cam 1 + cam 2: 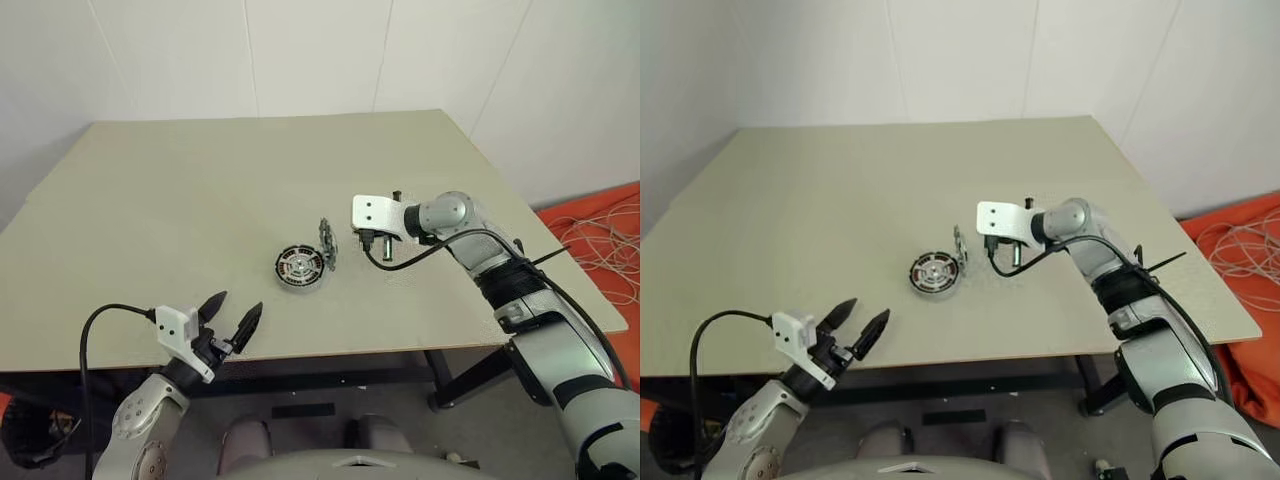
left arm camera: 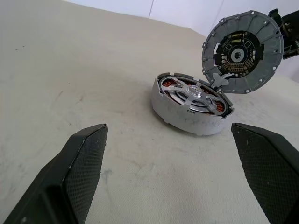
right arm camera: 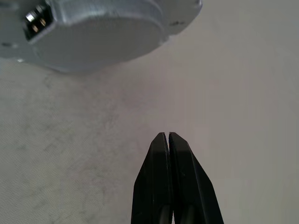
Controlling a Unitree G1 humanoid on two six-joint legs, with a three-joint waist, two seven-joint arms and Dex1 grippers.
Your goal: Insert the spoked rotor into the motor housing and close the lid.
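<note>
Inside motor housing point(image 2: 191, 105), spoked rotor point(image 2: 196, 95)

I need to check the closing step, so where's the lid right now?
In the left eye view the lid stands on edge near the table's middle, leaning on the motor housing's right side, just left of the right gripper.

Beige table point(image 1: 200, 200) — white wall point(image 1: 300, 50) behind; orange mat point(image 1: 1250, 240) (pale cables point(image 1: 600, 240) on it).
</note>
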